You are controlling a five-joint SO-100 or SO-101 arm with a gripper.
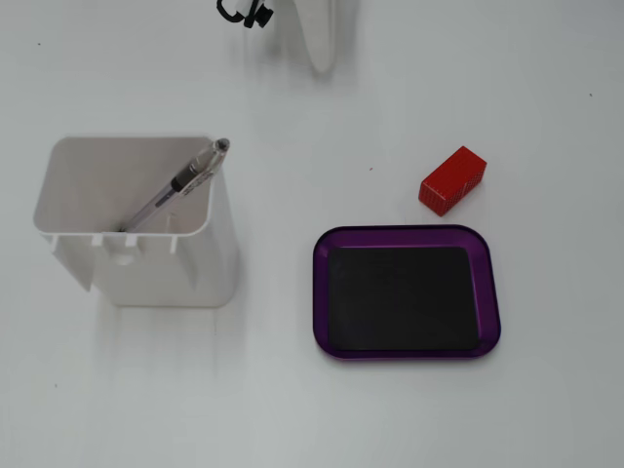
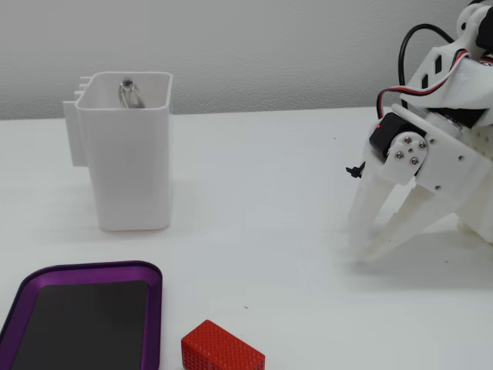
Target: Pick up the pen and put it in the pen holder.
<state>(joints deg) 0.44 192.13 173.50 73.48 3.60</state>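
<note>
The pen (image 1: 185,181) stands tilted inside the white pen holder (image 1: 210,249), its top end resting on the holder's rim. In a fixed view its top shows just inside the holder's mouth (image 2: 127,91), and the holder (image 2: 131,169) stands at the left. My white gripper (image 2: 367,253) is far to the right of the holder, tips down close to the table, jaws a little apart and empty. In a fixed view only its tip (image 1: 322,54) shows at the top edge.
A purple tray with a black inset (image 1: 407,240) lies right of the holder. A red block (image 1: 452,179) lies beyond the tray's corner. Both also show near the front edge in a fixed view: the tray (image 2: 154,308), the block (image 2: 222,348).
</note>
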